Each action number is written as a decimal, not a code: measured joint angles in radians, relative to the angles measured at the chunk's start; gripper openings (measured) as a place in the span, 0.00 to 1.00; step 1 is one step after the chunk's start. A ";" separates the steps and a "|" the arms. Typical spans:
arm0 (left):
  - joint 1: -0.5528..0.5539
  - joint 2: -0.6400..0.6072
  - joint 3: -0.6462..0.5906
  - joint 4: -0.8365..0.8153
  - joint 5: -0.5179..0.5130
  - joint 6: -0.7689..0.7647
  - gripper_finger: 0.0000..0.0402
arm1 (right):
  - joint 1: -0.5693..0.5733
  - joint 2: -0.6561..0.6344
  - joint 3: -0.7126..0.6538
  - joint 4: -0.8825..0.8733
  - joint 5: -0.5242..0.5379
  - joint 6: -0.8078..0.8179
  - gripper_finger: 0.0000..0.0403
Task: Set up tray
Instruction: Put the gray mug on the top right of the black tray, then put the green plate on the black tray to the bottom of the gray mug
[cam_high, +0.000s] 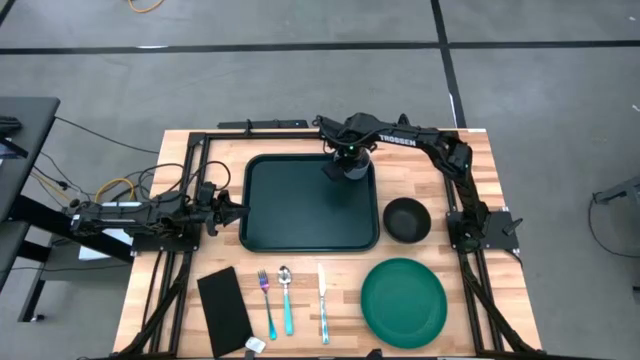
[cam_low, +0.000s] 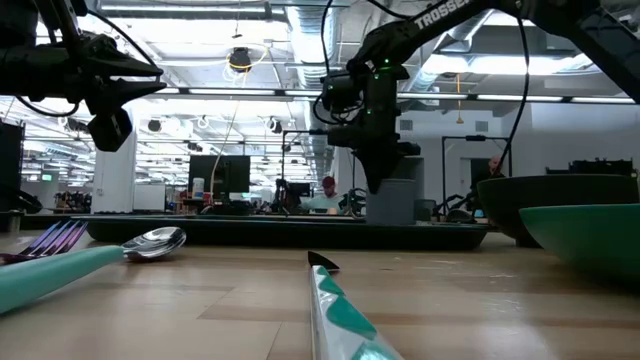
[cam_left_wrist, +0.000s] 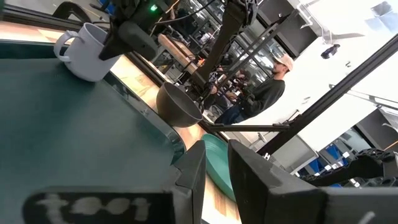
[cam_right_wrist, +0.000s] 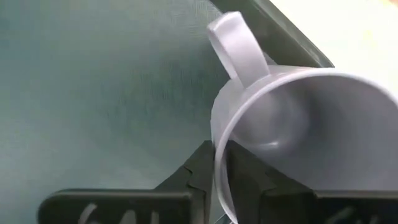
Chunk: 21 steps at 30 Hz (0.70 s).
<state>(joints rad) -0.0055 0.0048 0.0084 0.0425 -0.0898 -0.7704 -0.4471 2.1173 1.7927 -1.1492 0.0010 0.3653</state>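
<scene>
The dark green tray lies in the middle of the table. My right gripper reaches down from above over the tray's far right corner and is shut on a light grey mug, which also shows in the low view. My left gripper waits raised beside the tray's left edge, its fingers a narrow gap apart, holding nothing that I can see. My right gripper pinches the mug's rim with one finger inside the cup and one outside, a quarter turn round from the handle. The fingers come from above, pointing down. The mug stands mouth-up at the tray's far right corner; whether its base rests on the tray floor I cannot tell.
A black bowl stands right of the tray and a round green plate near the right front. In front of the tray lie a black napkin, a fork, a spoon and a knife. People sit in the room beyond.
</scene>
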 joint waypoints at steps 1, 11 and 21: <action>0.000 0.000 0.000 0.000 0.000 0.000 0.14 | 0.000 -0.001 0.000 0.001 0.000 0.000 0.13; 0.000 0.000 0.000 0.000 0.000 0.000 0.14 | 0.000 -0.001 0.023 -0.007 0.000 -0.027 0.30; 0.000 0.000 0.000 0.000 0.001 0.016 0.14 | 0.015 -0.003 0.278 -0.184 0.092 -0.053 0.49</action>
<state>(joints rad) -0.0055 0.0048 0.0083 0.0429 -0.0888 -0.7543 -0.4319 2.1147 2.0705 -1.3329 0.0926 0.3126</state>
